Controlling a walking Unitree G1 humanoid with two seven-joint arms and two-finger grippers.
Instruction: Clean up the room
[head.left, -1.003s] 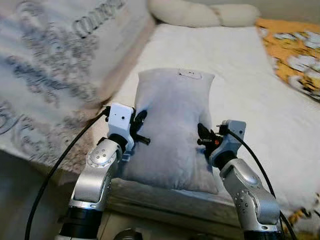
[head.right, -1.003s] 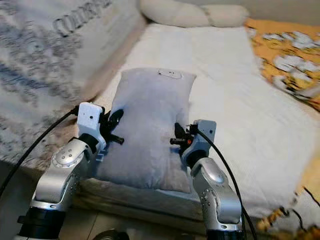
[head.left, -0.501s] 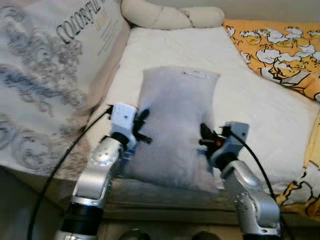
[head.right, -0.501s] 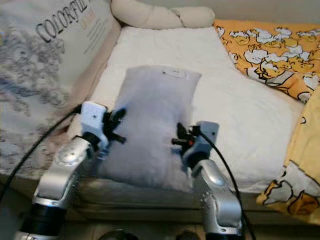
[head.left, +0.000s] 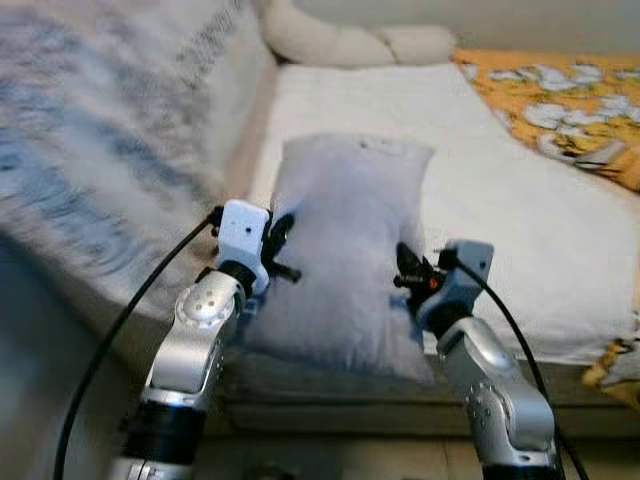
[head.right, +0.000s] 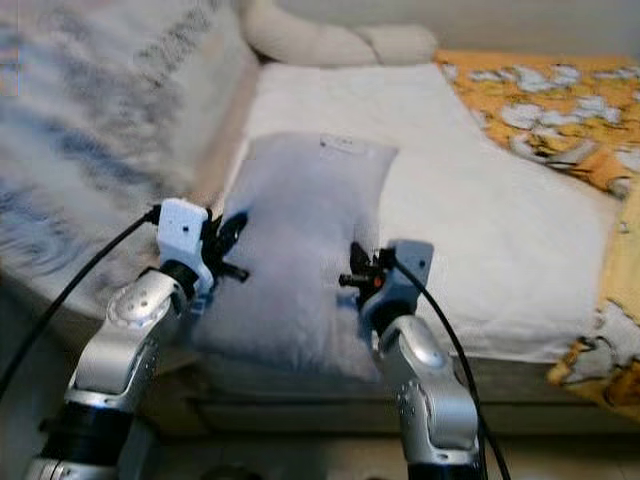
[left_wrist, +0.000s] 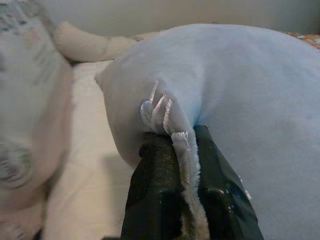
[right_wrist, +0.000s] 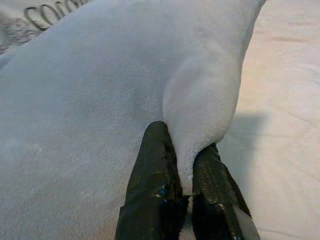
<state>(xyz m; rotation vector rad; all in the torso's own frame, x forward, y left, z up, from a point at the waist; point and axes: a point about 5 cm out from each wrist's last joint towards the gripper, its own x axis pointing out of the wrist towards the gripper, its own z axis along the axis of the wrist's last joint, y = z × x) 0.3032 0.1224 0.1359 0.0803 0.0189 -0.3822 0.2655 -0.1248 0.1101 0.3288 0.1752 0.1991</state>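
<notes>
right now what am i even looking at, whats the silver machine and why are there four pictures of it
It is a humanoid household robot with two silver arms, seen by its own cameras. The two wide pictures come from a stereo camera on its head, looking down; the two close-ups come from a camera on each wrist, looking along that gripper's black fingers.

In front of it is a bed with a white sheet. A pale grey pillow is held from both sides: the left gripper pinches a fold of its fabric on one edge, and the right gripper pinches the other edge. An orange patterned blanket lies further right, a long cream cushion at the far end.
</notes>
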